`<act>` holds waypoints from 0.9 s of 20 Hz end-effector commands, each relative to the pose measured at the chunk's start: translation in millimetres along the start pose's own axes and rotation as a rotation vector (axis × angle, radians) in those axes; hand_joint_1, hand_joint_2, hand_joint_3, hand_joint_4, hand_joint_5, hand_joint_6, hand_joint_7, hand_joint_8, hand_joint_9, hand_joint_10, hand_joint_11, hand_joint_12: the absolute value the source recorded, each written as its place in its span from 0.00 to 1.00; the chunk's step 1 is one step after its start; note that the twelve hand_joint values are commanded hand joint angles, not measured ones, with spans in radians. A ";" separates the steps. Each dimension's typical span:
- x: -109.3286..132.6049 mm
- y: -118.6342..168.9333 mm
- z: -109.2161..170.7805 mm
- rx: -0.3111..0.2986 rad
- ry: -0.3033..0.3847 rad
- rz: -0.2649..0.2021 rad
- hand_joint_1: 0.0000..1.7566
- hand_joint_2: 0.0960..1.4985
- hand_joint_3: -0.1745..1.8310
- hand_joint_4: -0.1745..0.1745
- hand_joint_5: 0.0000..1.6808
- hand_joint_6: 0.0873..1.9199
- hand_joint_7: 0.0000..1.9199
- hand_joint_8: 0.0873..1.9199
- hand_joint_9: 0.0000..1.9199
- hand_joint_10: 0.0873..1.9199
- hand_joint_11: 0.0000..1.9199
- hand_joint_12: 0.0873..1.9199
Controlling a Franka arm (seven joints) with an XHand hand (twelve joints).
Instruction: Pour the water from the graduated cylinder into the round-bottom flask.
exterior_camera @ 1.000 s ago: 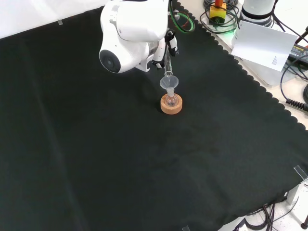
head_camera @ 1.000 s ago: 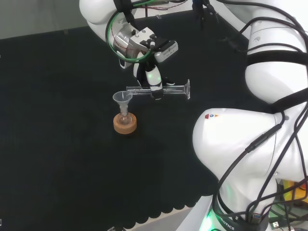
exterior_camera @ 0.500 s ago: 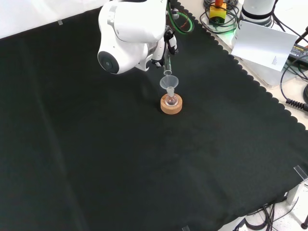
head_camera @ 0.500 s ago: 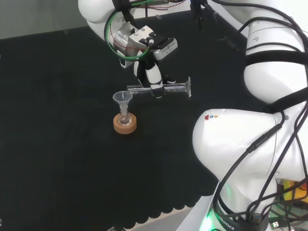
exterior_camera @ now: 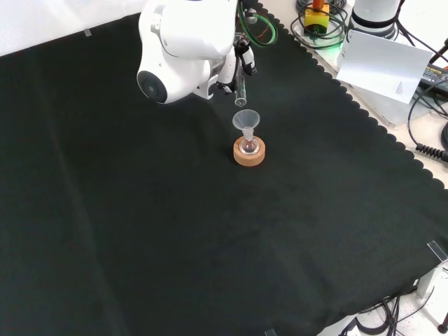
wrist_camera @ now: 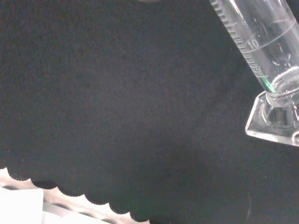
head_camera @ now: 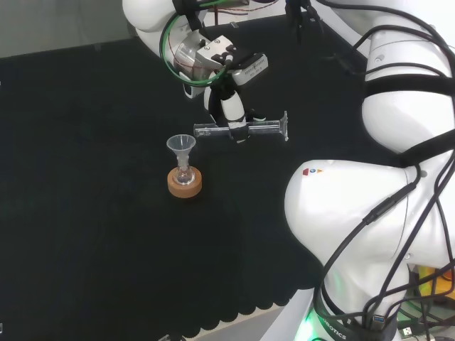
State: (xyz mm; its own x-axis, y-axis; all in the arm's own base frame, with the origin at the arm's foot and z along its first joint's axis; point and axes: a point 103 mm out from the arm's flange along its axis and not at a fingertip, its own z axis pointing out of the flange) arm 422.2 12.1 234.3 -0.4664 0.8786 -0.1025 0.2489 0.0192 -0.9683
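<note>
Above the black-clothed bench (head_camera: 85,213), in the head view, we see the robot hand (head_camera: 231,114) with its fingers curled round the middle of the graduated cylinder (head_camera: 245,128), which lies almost level in the air, its long axis running across that view with the open mouth to the left and the flat foot to the right. Below and to the left of that mouth stands the round-bottom flask (head_camera: 185,175) on its cork ring (head_camera: 185,183), with a clear funnel (head_camera: 181,145) seated in its neck. What matters most, as we judge it, is the offset between the cylinder's mouth and the funnel's rim: in the head view the mouth sits higher than the funnel and a little to its right, apart from it, not over its bowl. From the front view the cylinder (exterior_camera: 240,87) points down the picture toward the funnel (exterior_camera: 246,119), its mouth short of the rim and above it. The wrist view shows the cylinder's scale and foot (wrist_camera: 273,126) close by; we cannot tell how much water is left inside. For any further pouring we would have to bring the mouth back over the funnel along the cylinder's own axis.
</note>
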 end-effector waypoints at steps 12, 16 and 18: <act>-1.6 -2.3 -5.4 -0.013 0.000 -0.030 0.73 0.70 0.09 0.00 0.63 0.43 0.57 0.42 0.78 0.00 0.69 0.33; 4.9 -1.1 -11.6 -0.020 -0.001 -0.041 0.73 0.70 0.09 0.00 0.63 0.43 0.57 0.42 0.78 0.00 0.69 0.33; 10.1 -1.2 -16.7 -0.044 0.004 -0.057 0.73 0.70 0.09 0.00 0.63 0.43 0.57 0.42 0.78 0.00 0.69 0.33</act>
State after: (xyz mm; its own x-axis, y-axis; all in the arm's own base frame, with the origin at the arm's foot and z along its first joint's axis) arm 428.9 18.3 237.8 -0.4755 0.8770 -0.0692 0.2476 0.0579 -0.9671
